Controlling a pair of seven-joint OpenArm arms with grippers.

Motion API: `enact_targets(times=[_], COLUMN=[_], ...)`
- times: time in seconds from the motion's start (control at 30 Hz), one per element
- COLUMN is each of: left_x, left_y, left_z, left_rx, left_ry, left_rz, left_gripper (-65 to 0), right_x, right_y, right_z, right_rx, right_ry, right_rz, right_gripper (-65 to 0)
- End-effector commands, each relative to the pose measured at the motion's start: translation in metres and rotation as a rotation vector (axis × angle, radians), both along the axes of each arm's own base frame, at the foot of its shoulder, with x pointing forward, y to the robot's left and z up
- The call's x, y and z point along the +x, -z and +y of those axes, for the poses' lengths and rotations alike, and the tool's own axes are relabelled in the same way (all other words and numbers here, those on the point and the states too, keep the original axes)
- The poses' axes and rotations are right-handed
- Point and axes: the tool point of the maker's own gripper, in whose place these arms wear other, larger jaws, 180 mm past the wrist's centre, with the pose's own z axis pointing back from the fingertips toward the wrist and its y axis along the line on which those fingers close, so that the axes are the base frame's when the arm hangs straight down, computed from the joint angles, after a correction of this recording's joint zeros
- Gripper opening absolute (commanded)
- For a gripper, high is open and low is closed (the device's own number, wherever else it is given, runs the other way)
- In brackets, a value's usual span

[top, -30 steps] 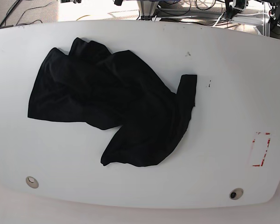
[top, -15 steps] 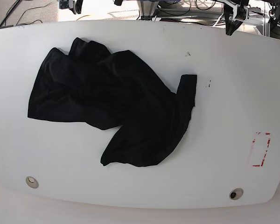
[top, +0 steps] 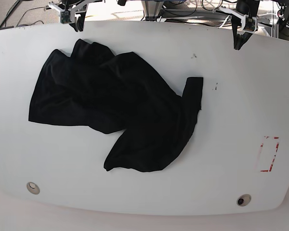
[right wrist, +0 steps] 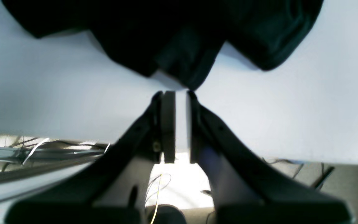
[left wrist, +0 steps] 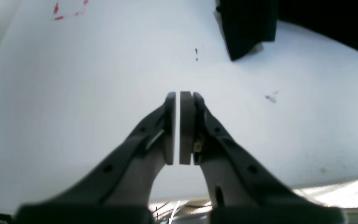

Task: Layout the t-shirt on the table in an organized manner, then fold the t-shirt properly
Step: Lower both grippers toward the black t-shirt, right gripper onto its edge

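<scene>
While crumpled, t-shirt [top: 118, 108] lies near right hand [top: 79, 25] — untouched.

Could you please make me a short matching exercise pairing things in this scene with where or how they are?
Things:
1. t-shirt
2. red mark
3. left gripper
4. right gripper

States:
A. shut, over bare table
B. crumpled, not laid flat
C. shut, just beyond the shirt's far edge
D. dashed rectangle, well in front of the left arm

Pairs: 1-B, 2-D, 3-A, 4-C
</scene>
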Motion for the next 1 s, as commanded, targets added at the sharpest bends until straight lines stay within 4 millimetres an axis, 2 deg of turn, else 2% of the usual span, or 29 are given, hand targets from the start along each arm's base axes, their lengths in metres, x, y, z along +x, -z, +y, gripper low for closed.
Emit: enact_targets(times=[0.0, 0.3, 0.5, 0.57, 0.8, 0.97], left_x=[0.007, 0.022, 0.034, 0.038, 0.049, 0.061], left_y=[-0.011, -0.016, -0.022, -0.024, -0.030, -0.038], left_z=[-0.001, -0.001, -0.002, -0.002, -0.003, -0.003], left_rx=[-0.002, -0.006, -0.009, -0.009, -0.010, -0.010], left_ry=[0.005, -0.010, -0.012, -0.012, -0.009, -0.009], left_rz=[-0.048, -0.097, -0.134, -0.146, -0.182, -0.224], left_gripper=[-64.4, -64.2, -64.2, -64.2, -64.0, -64.0], right_x=[0.019, 0.050, 0.055, 0.058, 0.063, 0.075], right_y=[-0.012, -0.006, -0.001, -0.001, -0.001, -0.005], right_z=[-0.001, -0.003, -0.004, -0.004, -0.003, -0.002], right_rx=[-0.009, -0.012, -0.015, -0.008, -0.002, 0.025], right_ry=[-0.008, 0.002, 0.006, 0.009, 0.016, 0.029], right_rz=[-0.076, -0.058, -0.026, -0.027, -0.029, -0.059], right_gripper=[-59.5, -59.3, -58.5, -55.6, -35.5, -33.6])
